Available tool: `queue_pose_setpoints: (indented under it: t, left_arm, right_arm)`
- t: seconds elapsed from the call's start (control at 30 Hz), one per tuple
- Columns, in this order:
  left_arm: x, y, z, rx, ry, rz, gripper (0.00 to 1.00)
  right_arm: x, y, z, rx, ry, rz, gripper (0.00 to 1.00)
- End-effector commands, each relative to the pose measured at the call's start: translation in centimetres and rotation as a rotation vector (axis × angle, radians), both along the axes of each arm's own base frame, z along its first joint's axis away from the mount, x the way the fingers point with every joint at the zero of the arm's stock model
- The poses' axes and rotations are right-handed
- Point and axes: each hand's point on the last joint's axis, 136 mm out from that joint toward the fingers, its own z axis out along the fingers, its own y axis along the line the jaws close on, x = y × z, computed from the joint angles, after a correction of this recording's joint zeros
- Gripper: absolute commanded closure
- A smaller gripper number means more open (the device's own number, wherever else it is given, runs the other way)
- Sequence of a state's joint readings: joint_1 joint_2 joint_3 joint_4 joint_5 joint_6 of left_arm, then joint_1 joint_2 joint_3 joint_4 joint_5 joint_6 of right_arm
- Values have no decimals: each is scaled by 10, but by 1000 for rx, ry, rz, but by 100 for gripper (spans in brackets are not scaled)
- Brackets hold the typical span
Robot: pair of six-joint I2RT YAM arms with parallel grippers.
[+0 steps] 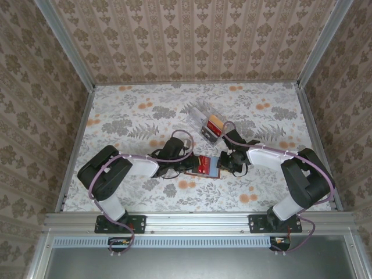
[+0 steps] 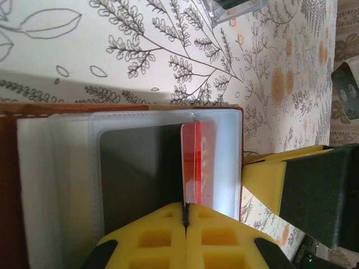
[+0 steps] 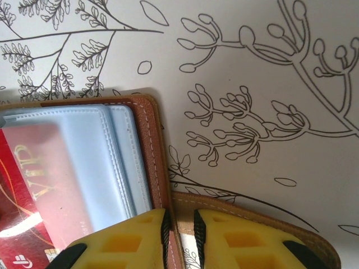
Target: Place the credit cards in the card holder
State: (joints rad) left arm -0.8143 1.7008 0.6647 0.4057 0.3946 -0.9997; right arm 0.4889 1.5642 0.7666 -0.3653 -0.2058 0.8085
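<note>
Straight ahead of the left claw (image 2: 185,216), pressed together on its near end, a red credit card (image 2: 197,162) is held, long axis pointing forward over the card holder (image 2: 8,196), whose leather edge is pinched by the right claw (image 3: 180,224).

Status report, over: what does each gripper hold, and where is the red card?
Left gripper shut on red card, partly inside clear sleeve. Right gripper shut on card holder at leather edge. Clear box behind, apart, no obstruction.
</note>
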Motion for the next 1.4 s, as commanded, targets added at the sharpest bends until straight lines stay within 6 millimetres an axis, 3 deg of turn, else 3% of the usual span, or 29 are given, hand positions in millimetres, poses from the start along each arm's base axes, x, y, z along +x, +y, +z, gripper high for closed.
queue_pose_setpoints:
  t: [0.0, 0.27, 0.57, 1.37]
  left_arm:
    - [-11, -4, -6, 66, 12, -73, 94]
    - [-17, -9, -15, 177, 15, -121, 85]
    - [-20, -14, -9, 267, -37, -180, 76]
    - [-25, -45, 1, 161, -48, -266, 68]
  right_arm:
    - [-8, 0, -17, -19, 40, 2, 75]
    - [-7, 3, -15, -3, 39, 1, 75]
    - [-7, 3, -15, 1, 42, -2, 75]
    - [-12, 2, -19, 6, 49, -7, 75]
